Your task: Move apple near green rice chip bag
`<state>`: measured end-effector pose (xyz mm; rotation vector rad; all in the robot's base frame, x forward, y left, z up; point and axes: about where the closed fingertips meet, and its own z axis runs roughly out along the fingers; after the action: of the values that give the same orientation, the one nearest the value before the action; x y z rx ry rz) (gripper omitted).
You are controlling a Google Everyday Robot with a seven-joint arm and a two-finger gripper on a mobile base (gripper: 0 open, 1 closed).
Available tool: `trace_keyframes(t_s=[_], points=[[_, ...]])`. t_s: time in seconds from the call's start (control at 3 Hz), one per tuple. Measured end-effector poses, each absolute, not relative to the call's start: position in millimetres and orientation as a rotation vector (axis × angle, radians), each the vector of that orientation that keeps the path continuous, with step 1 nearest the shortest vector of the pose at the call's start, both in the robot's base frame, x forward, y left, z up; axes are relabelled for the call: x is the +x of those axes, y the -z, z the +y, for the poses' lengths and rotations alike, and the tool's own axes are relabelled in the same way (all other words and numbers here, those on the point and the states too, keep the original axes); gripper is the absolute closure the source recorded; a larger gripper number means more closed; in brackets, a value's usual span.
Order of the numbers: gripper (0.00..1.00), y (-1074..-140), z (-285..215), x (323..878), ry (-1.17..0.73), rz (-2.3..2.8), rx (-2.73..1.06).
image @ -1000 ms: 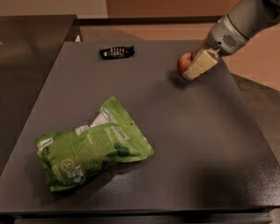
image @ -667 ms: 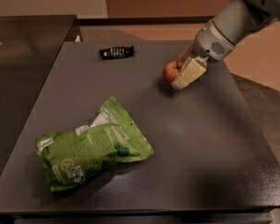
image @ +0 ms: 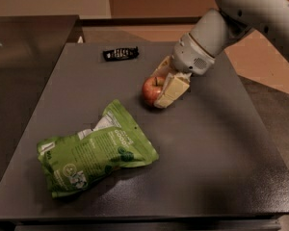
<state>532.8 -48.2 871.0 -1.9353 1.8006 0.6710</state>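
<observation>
A small red apple (image: pixel 150 90) with yellowish patches sits low over the dark grey table (image: pixel 221 143), near its middle. My gripper (image: pixel 162 88) reaches in from the upper right and its cream fingers (image: pixel 172 91) are shut on the apple from the right side. The green rice chip bag (image: pixel 94 150), a crinkled bright green pouch with white print, lies flat at the front left of the table. The apple is a short way up and to the right of the bag's top corner and does not touch it.
A small black wrapped snack bar lies near the table's back edge. A darker counter (image: pixel 24 47) adjoins the table on the left. The robot arm (image: pixel 241 13) crosses the upper right corner. Tan floor shows beyond the table's right edge.
My gripper has carried the apple from the back right of the table to the left and toward the front, closer to the bag. The bag and black snack bar have not moved.
</observation>
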Motion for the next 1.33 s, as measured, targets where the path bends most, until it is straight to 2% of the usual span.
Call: trace_keyframes(t_s=[0.33,0.67,1.33], points=[[0.95,-860,-30,524,-0.704,1.719,-2.005],[0.76,-849,-25,521,-0.74,1.692,-2.022],[0.3,-844,-21,518,-0.782,1.667,-2.016]])
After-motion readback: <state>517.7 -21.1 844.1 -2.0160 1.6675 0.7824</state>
